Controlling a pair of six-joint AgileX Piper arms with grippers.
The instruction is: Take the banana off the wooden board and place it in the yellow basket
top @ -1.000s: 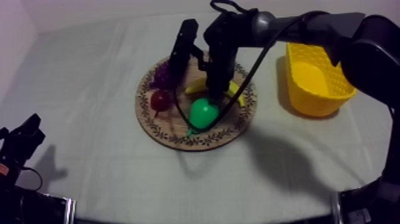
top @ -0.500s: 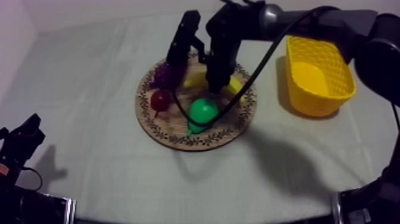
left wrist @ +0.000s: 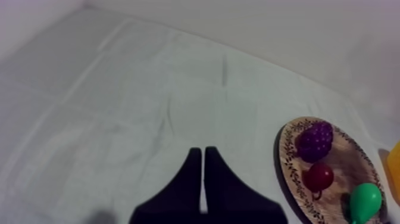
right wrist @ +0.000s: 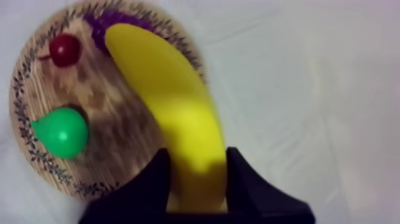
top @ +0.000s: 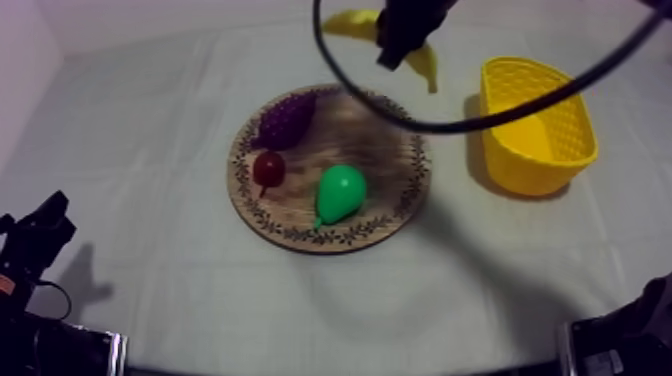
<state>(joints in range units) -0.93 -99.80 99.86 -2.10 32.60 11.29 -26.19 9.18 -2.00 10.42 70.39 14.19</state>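
Top view, right arm: the right gripper hangs high over the far side of the table. It is by the far rim of the wooden board.
Right wrist view, grip: two black fingers clamp the middle of the banana, one on each flank. The gap between them is just the width of the fruit.
Where the banana is: off the board and in the air, touching nothing but the fingers. In the top view one end pokes out to the left of the gripper and the other slants down toward the basket. In the right wrist view one end hangs over the board's rim, close to the grapes.
Right edge of table: the basket stands upright on the cloth, near the board but not touching it.
Middle of table: the board lies flat and carries three fruits.
Board, far-left rim: the grapes, purple.
Board, left rim: a small red fruit, just on the near side of the grapes.
Board, toward near rim: a green pear, right of the small red fruit and apart from it.
Left wrist view, left arm: the left gripper has its fingers pressed together in a narrow wedge, gripping nothing. It is over bare cloth with the board off to one side.
Near-left corner of table, top view: the left gripper sits low there, well apart from the board.
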